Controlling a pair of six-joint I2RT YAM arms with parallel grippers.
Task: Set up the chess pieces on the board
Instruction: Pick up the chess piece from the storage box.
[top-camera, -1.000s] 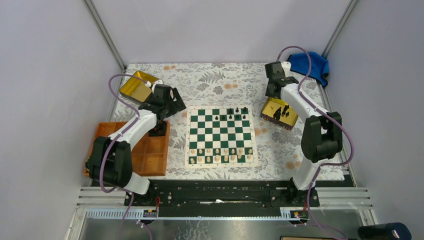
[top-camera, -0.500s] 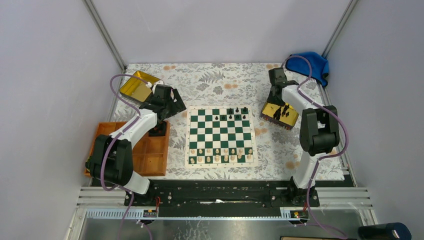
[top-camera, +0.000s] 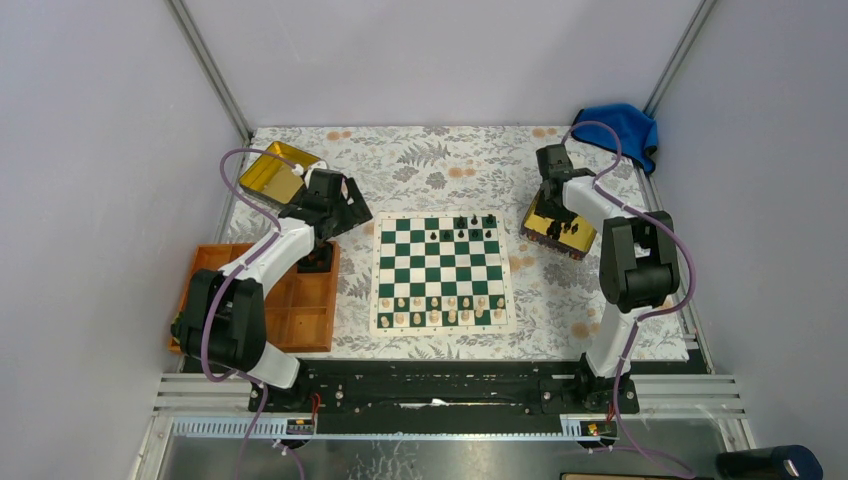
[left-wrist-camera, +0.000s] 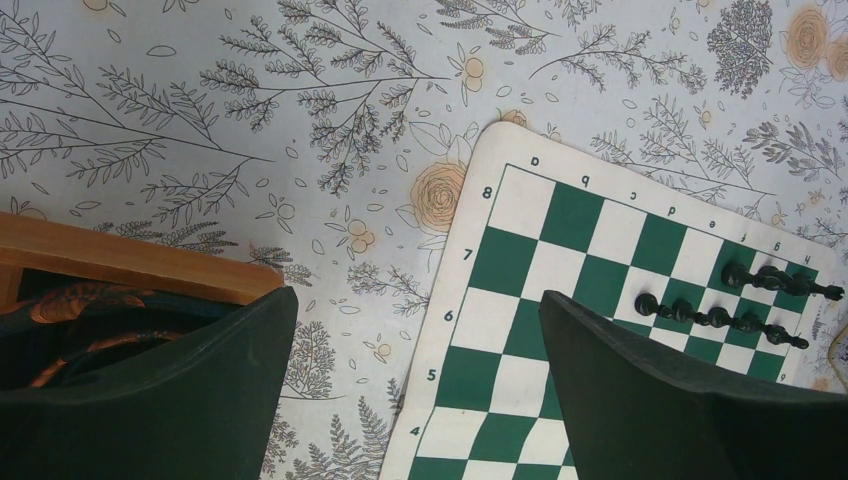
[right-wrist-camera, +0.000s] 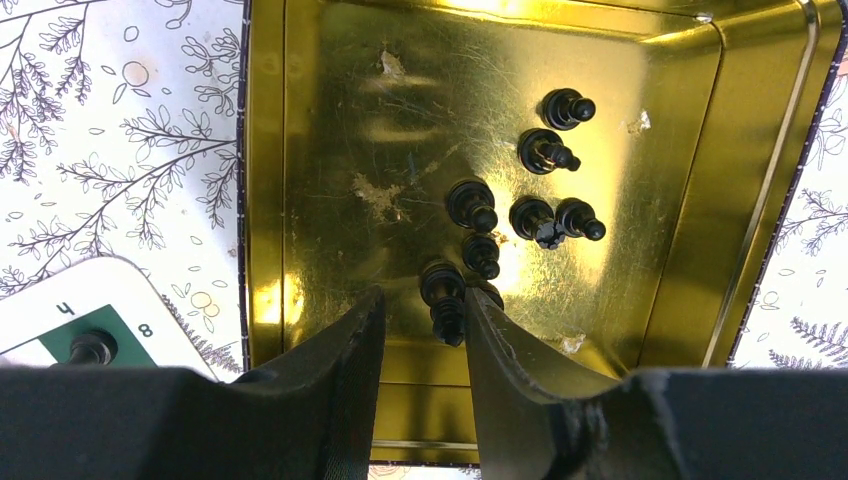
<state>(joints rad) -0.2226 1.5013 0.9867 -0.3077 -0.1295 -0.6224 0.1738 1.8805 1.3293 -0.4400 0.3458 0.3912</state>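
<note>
Two arms are bolted at the near edge of the table. Just beyond them the board lies flat on the flowered cover, and the cream pieces fill its two near rows. Left of the board is the orange tray, partly under the left arm. The left gripper hangs above the cover, between the tray's far corner and the board's far left corner, and its fingers stand wide apart, gripping nothing. On the two far rows of the board, toward the right side, several black pieces stand upright. Just right of the board's far corner is the right tin, gold inside. The right gripper points down into it. Its jaws are partly apart and one black piece sits between their tips; a strip of gold shows between this piece and one finger, so it is not clamped. More black pieces rest on the tin's floor beyond. The left tin sits behind the left arm, and a blue cloth lies in the far right corner.
</note>
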